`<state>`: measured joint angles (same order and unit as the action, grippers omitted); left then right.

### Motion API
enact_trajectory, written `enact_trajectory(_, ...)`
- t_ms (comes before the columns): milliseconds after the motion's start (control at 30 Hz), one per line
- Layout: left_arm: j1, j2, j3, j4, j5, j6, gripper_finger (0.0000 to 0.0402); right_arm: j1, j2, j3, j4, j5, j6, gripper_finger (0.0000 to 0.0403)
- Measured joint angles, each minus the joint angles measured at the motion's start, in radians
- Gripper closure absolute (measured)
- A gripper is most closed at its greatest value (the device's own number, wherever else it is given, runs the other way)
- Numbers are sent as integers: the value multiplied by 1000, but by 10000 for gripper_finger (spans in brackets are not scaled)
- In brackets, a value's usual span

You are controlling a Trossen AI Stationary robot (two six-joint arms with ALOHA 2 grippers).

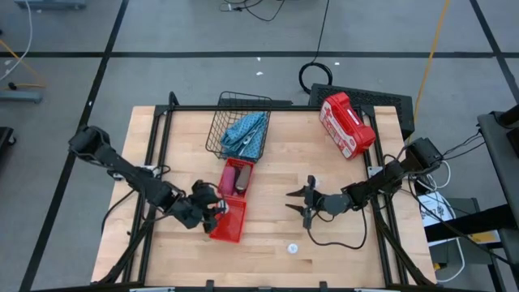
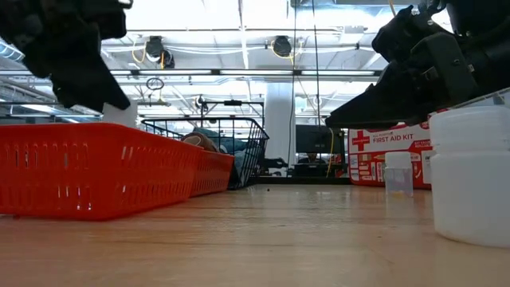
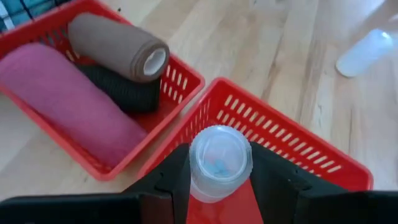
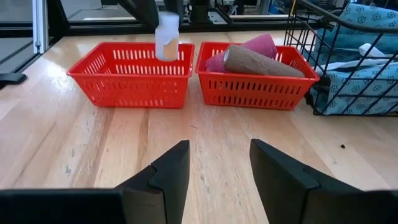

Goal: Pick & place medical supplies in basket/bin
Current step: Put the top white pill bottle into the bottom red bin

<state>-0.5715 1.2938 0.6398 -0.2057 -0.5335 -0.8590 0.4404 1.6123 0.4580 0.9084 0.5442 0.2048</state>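
Holding a small white vial (image 3: 220,163) between its fingers, the left tool (image 1: 212,212) hangs over the near red bin (image 1: 228,219), which sits toward the front edge of the table (image 1: 276,259). The left wrist view shows the vial's round clear cap facing the camera, with both dark fingers pressed against its sides and the bin's red floor below it. In the right wrist view the same vial (image 4: 166,36) hangs above that bin's far rim.

Another vial (image 1: 293,248) stands alone on the bare wood near the front edge, between the two arms. The right tool (image 1: 298,200) hovers over open table to the right of the bins, its fingers spread apart with nothing between them; a third small vial (image 1: 311,182) stands just behind it.

The second red bin (image 1: 236,177) lies end to end with the first, farther back. It carries a pink roll (image 3: 68,99), a black roll (image 3: 121,92) and a brown roll (image 3: 118,46), the brown one lying on top of the black one.

Behind that bin stands the black wire basket (image 1: 237,122), with the light-blue pouch (image 1: 247,134) inside. A red and white first aid case (image 1: 346,124) rests at the far right of the table.
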Motion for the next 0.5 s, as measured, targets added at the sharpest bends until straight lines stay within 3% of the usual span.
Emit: enact_trajectory(500,25,82,-37,53,-1,-27,263,0,0,0,-1,0,0,248)
